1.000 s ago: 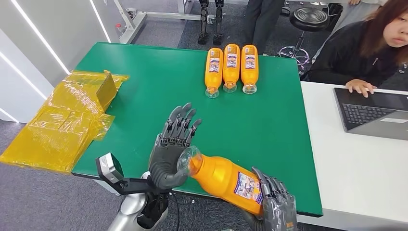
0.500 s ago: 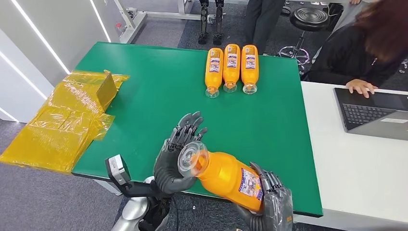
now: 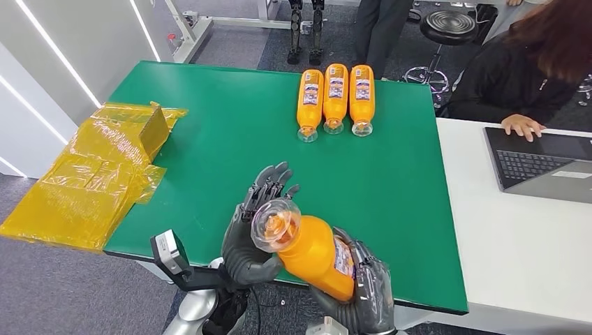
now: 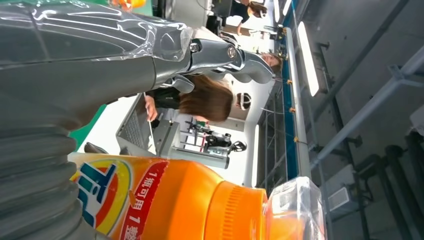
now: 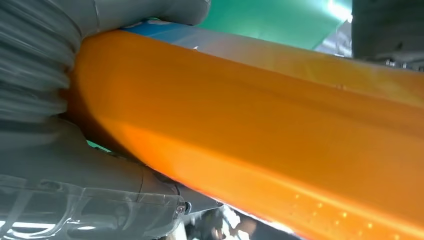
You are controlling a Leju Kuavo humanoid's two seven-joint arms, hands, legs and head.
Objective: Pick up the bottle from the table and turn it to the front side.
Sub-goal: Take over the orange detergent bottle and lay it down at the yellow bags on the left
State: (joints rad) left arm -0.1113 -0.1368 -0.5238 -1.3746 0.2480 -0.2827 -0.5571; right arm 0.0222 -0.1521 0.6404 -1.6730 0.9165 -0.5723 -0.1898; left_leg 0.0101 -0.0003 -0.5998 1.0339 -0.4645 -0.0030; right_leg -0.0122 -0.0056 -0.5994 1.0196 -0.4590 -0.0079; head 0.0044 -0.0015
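Head view: right hand (image 3: 364, 293) grips the orange bottle (image 3: 314, 255) round its lower body, fingers wrapped over the label side, near the front edge of the green table (image 3: 209, 132). Bottle is off the table surface, tilted, w/ its clear cap (image 3: 276, 225) pointing up and toward the camera. Left hand (image 3: 255, 227) sits right behind the cap end, palm cupped under the neck, fingers apart and stretched up past the cap; looks to be touching the bottle but can't tell if it's really holding. Three more orange bottles (image 3: 335, 98) lie side by side at the far edge of the table, caps toward the robot. Yellow plastic wrap (image 3: 91, 174) hangs off the table's left side. A person (image 3: 530, 70) in dark clothing sits at a white desk (image 3: 516, 244) on the right, one hand by a laptop (image 3: 544, 164).

Left wrist view: bottle (image 4: 180, 200) lies close along the left hand (image 4: 75, 75), label w/ red and blue print, orange neck and clear cap (image 4: 295, 210) showing. Thumb and finger (image 4: 235, 60) are stretched out, apart from the bottle here. Person and desk in the background.

Right wrist view: orange bottle body (image 5: 260, 130) pressed against the right hand (image 5: 60, 150), thumb clamped over it on one side, grey palm on the other. Bit of green table (image 5: 270, 20) beyond.
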